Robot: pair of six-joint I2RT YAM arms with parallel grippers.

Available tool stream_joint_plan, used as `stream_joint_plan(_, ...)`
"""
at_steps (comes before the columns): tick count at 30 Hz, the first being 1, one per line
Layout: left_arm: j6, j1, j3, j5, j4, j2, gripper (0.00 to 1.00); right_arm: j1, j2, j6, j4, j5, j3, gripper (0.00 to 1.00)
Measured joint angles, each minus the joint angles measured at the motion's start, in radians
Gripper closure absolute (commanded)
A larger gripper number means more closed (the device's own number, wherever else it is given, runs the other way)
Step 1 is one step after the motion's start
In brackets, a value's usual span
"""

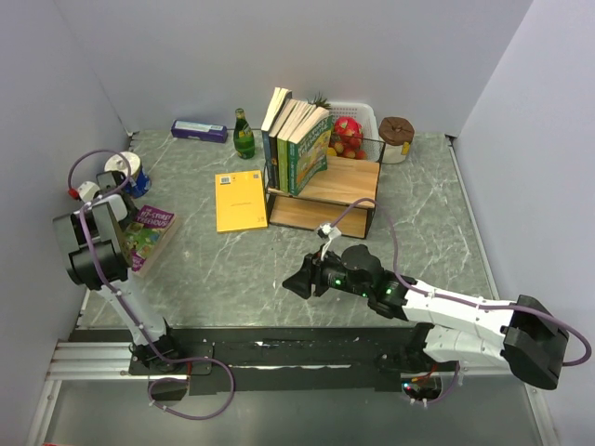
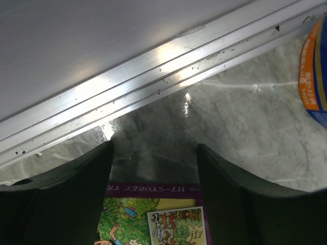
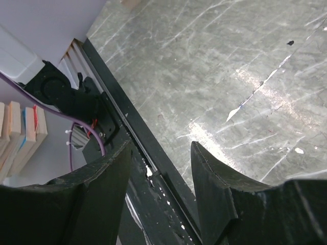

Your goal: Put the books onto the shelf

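left claw [image 2: 156, 149] is hovering open over the purple cartoon book [image 2: 153, 214], probably needing a drop-and-grab next; right claw [image 3: 161, 148] is idling open too.

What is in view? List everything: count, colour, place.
Upright paperback books: several, blue and green, shelf's top board.
Flat yellow book: one, left of shelf.
Purple cartoon book: one, far left.
Wooden black-framed shelf: one, centre back.
Green glass bottle: one, back.
White fruit basket: one, behind shelf.
Brown-lidded jar: one, right of basket.
Dark blue flat box: one, back left.
Left gripper: black, open over purple book.
Right gripper: black, open, empty.
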Motion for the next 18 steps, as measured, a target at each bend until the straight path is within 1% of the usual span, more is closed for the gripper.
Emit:
stream_joint_plan(4, 0.016, 0.007, -0.011, 0.043, -0.010, -0.017, 0.35, 0.001, -0.004, 0.000, -0.001, 0.006, 0.000, 0.43)
stream_joint_plan(9, 0.013, -0.014, -0.127, 0.140, -0.016, -0.126, 0.37, 0.002, -0.004, -0.001, 0.001, 0.018, 0.000, 0.43)
stream_joint_plan(16, 0.021, -0.142, -0.207, 0.187, -0.052, -0.209, 0.39, 0.002, 0.005, -0.003, 0.005, 0.023, 0.000, 0.43)
stream_joint_plan(18, 0.019, -0.187, -0.257, 0.212, -0.051, -0.256, 0.39, 0.002, 0.010, -0.003, 0.007, 0.026, 0.000, 0.43)
